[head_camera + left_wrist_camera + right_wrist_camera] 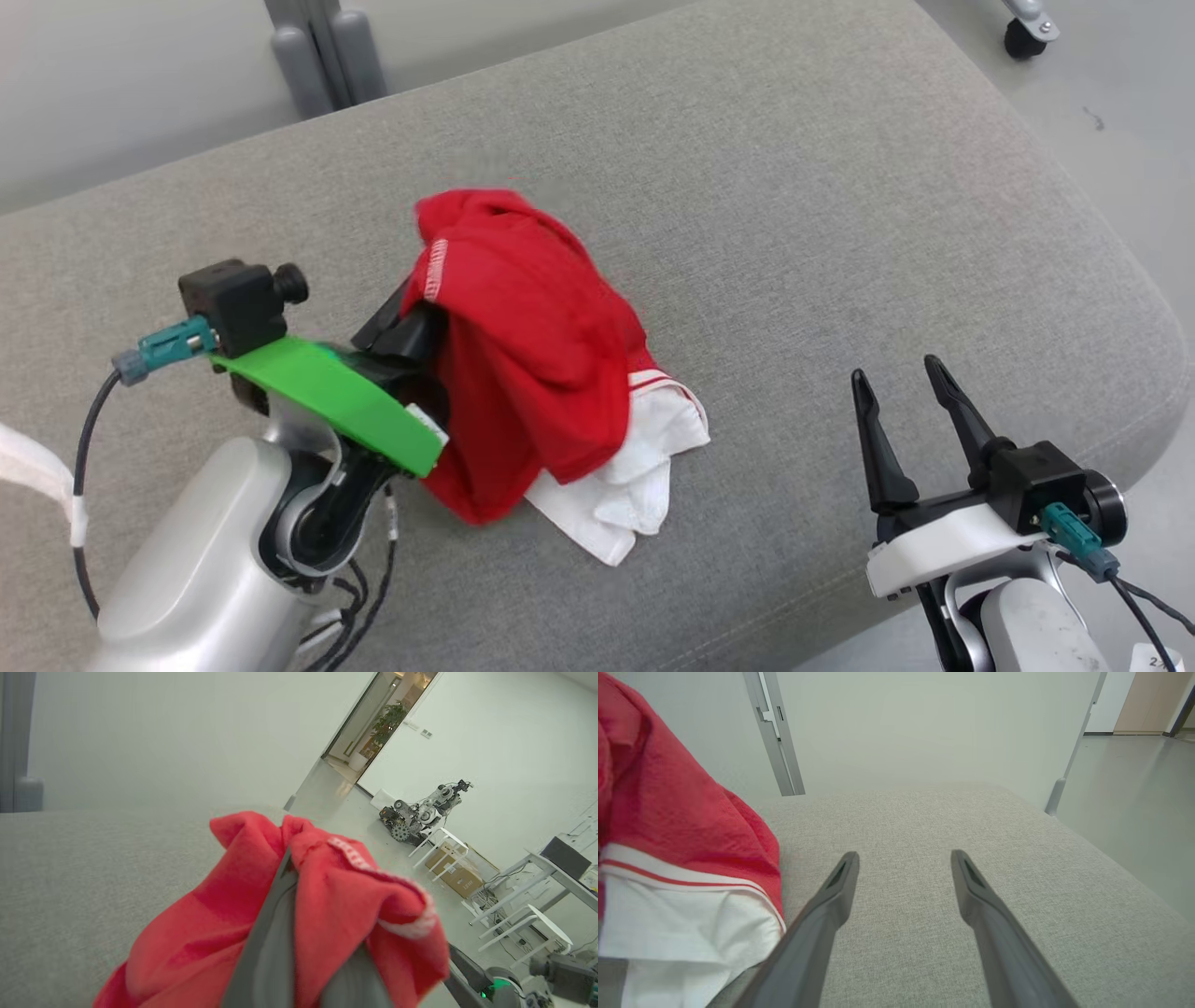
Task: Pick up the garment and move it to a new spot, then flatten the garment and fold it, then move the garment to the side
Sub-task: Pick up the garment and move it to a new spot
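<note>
The garment [532, 364] is a crumpled red piece with a white part and red-striped trim, bunched at the middle of the grey cushion [794, 215]. My left gripper [422, 308] is shut on the garment's red cloth, its fingertips buried in the folds; the upper part is lifted while the white part rests on the cushion. Up close, the left wrist view has red cloth [336, 896] wrapped around the dark fingers [275, 933]. My right gripper [901, 383] stands open near the cushion's front right edge, apart from the garment. Its two fingers [831, 900] frame bare cushion, with the garment [677, 826] at the left.
The grey cushion has a rounded edge at the right with floor [1120, 121] beyond. A grey post [322, 51] stands behind the cushion. Off the cushion, the left wrist view has another robot [420, 812], white stools [528, 924] and boxes.
</note>
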Available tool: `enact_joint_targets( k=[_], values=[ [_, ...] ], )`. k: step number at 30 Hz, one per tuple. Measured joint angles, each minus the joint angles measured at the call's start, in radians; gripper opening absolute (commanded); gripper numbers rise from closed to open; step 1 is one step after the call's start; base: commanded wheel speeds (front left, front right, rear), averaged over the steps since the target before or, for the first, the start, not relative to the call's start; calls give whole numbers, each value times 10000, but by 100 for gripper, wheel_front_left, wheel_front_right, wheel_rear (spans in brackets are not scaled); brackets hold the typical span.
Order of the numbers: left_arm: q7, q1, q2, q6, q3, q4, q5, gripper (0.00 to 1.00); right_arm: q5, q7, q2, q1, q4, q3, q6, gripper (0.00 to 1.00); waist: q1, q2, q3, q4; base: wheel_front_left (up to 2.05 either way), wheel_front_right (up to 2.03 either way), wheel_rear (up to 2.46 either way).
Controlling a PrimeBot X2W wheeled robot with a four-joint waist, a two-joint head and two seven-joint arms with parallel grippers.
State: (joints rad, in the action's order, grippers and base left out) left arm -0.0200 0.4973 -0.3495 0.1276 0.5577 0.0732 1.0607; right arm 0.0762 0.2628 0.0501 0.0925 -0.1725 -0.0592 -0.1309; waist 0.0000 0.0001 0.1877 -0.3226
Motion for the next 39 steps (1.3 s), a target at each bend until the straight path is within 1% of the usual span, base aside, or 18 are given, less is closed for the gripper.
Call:
enact_joint_targets(
  k=[4, 5, 6, 7, 8, 9, 12, 15, 17, 19, 21, 23, 25, 26, 30, 34, 37, 39],
  values=[
    [-1064, 321, -305, 2, 552, 2069, 180, 0, -13, 0, -8, 44, -10, -132, -2, 100, 0, 0, 188, -165, 0, 0, 0],
    [-1315, 426, -341, 6, 631, 2573, 90, 3, -21, -2, -6, 46, -10, -142, 0, 100, 0, 0, 221, -181, 0, 0, 0],
    [-1546, 548, -370, 13, 667, 3243, -12, 29, -50, -2, -4, 47, -12, -151, -2, 100, 0, 0, 247, -186, 0, 0, 0],
    [-1716, 642, -403, 13, 742, 3893, -94, 38, -86, 0, -4, 47, -19, -169, -2, 100, 0, 0, 254, -170, 0, 0, 0],
    [-1860, 714, -393, 13, 802, 4374, -194, 51, -94, 0, -6, 48, -23, -165, -2, 100, 0, 0, 253, -148, 0, 0, 0],
    [-1977, 836, -343, 13, 863, 5012, -360, 100, -111, 0, -8, 47, -33, -173, -2, 100, 0, 0, 245, -110, 0, 0, 0],
    [-2188, 1136, -90, -50, 1043, 6401, -872, 100, -184, 0, -12, 45, -67, -165, -2, 100, 0, 0, 172, 21, 0, 0, 0],
    [-2355, 1284, 178, -420, 980, 7154, -1335, 100, -234, 0, -10, 33, -73, -125, -2, 100, 0, 0, 57, 172, 0, 0, 0],
    [-2383, 1292, 290, -754, 522, 7219, -1521, 100, -276, 0, -10, -36, -54, -79, -2, 100, 0, 0, -31, 311, 0, 0, 0],
    [-2416, 1231, 318, -1139, -357, 6543, -2102, 100, -339, 0, -10, -132, -38, 23, 0, 100, 0, 0, -125, 454, 0, 0, 0],
    [-2445, 686, 443, -1465, -1264, 5513, -2851, 100, -376, 0, -10, -264, 15, 155, -2, 100, 0, 0, -253, 621, 0, 0, 0],
    [-2441, -317, 731, -1682, -2038, 4541, -3503, 100, -458, 0, -12, -368, 75, 272, -2, 100, 0, 0, -389, 771, 0, 0, 0],
    [-2441, -1224, 959, -1741, -2642, 3545, -4332, 100, -548, 0, -10, -474, 130, 380, -2, 100, 0, 0, -521, 937, 0, 0, 0],
    [-2443, -1655, 1170, -1824, -3039, 3055, -4615, 100, -589, 0, -12, -515, 142, 443, -2, 100, 0, 0, -590, 1033, 0, 0, 0],
    [-2441, -3326, 1877, -1735, -3845, 1632, -5791, 100, -775, 0, -12, -679, 165, 642, -2, 100, 0, 0, -844, 1428, 0, 0, 0],
    [-2441, -4470, 2405, -1436, -4374, 581, -6903, 100, -895, 0, -12, -871, 163, 838, -2, 100, 0, 0, -1077, 1852, 0, 0, 0],
    [-2441, -5225, 2669, -1248, -4801, 151, -7612, 100, -959, 0, -8, -1030, 148, 901, -2, 100, 0, 0, -1237, 2163, 0, 0, 0],
    [-2441, -5655, 2800, -1116, -5170, -71, -7752, 100, -978, 0, -15, -1126, 136, 951, -2, 100, 0, 0, -1338, 2355, 0, 0, 0]
  ],
)
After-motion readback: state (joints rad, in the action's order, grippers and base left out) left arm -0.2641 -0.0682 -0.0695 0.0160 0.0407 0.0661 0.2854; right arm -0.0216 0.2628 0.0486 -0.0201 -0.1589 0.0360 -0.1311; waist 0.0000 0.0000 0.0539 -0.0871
